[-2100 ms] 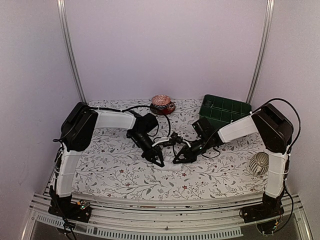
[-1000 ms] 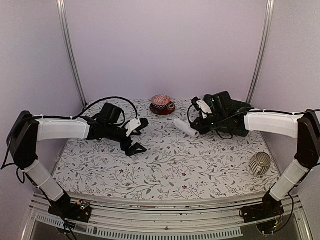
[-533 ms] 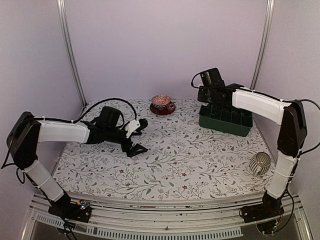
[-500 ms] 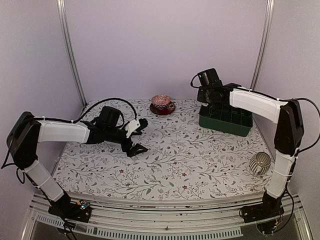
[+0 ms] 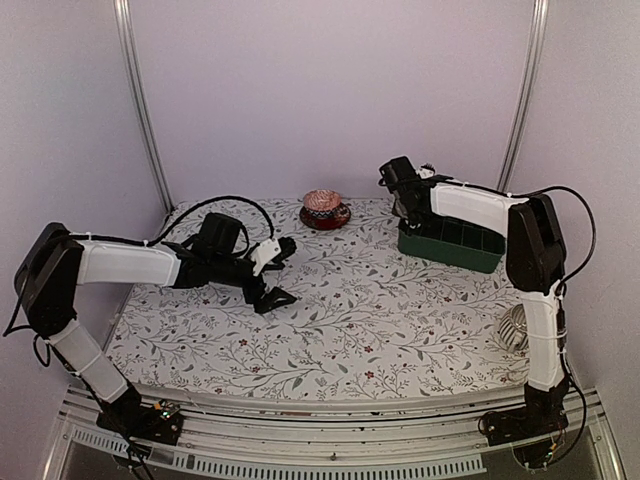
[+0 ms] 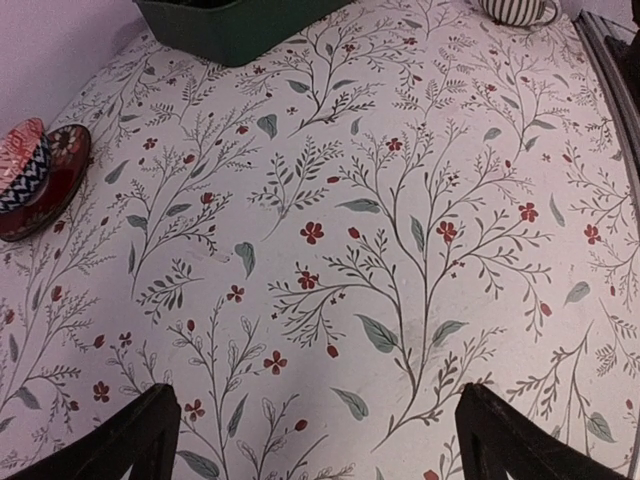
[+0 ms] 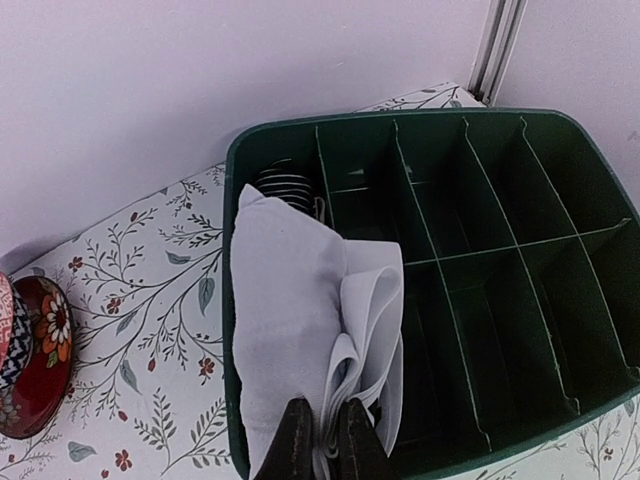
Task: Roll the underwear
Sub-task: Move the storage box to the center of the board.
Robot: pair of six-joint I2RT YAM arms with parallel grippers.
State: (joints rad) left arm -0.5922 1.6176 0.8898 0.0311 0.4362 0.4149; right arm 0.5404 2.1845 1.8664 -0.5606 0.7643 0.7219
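Swung from mid-table, your right gripper (image 7: pixel 320 440) is clamping the rolled white briefs (image 7: pixel 290 310) just beyond its fingers above the green divider bin (image 7: pixel 500 200), nearly stowed, while your left gripper (image 6: pixel 320 450) is hovering spread wide, empty.

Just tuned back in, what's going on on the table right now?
The right fingers are pinched on the folded white briefs, holding them over the left end of the green bin, not yet released. A dark striped bundle already sits in the bin's back-left compartment. The left fingers are spread open above the floral cloth, holding nothing.
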